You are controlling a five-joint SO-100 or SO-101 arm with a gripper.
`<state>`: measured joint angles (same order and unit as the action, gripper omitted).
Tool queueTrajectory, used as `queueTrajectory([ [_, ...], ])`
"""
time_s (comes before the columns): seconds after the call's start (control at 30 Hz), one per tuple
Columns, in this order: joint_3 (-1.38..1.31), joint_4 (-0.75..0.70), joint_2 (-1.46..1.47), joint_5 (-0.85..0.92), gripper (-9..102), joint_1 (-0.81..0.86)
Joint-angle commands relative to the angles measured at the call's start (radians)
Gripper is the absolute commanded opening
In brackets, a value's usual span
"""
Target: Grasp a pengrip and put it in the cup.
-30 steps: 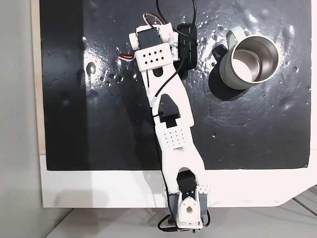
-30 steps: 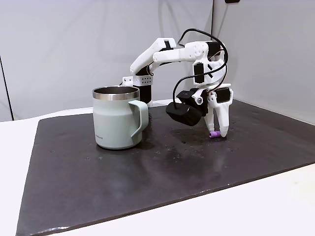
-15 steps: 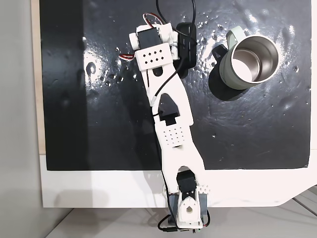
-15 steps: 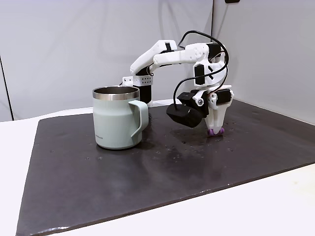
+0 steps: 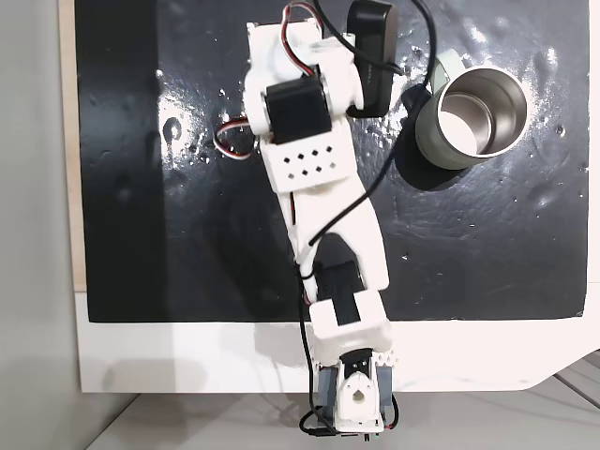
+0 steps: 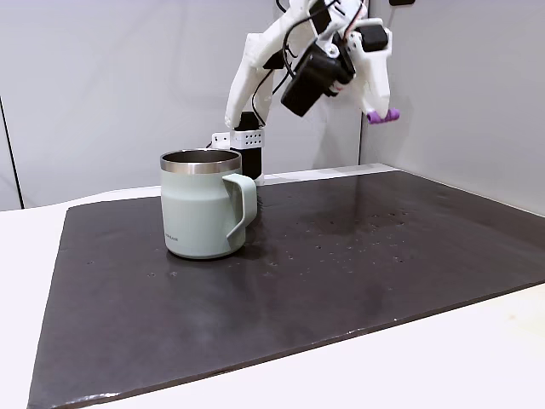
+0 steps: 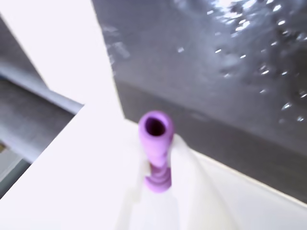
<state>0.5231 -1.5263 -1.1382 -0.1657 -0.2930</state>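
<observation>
High above the dark mat, the tiny light-purple pengrip (image 6: 384, 116) hangs pinched at the tips of my white gripper (image 6: 378, 109), which is shut on it. In the wrist view the pengrip (image 7: 156, 139) sticks out end-on from between the blurred white fingers (image 7: 201, 191), its hollow bore facing the camera. The pale sage-green cup (image 6: 201, 213) stands upright on the mat, handle toward the arm, well below and to the left of the gripper in that fixed view. From above, the cup (image 5: 427, 131) shows its steel inside, just right of the arm's wrist.
A black mat (image 6: 358, 264) covers most of the white table (image 6: 477, 358). The arm's base (image 5: 354, 398) sits at the table's near edge in a fixed view from above. A black wrist camera (image 5: 372, 52) and its cable hang close to the cup's handle.
The gripper closed on the pengrip on the mat and has lifted it high into the air; the arm has folded upward and swung slightly toward the cup.
</observation>
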Motion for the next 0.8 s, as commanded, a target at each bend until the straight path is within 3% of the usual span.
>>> queueTrajectory([
  [0.0,0.02,-0.008,-0.143,0.025,0,0.041],
  [0.4,0.147,-0.152,-0.321,0.107,0,0.33],
  [0.77,0.256,-0.16,-0.416,0.166,0,0.614],
])
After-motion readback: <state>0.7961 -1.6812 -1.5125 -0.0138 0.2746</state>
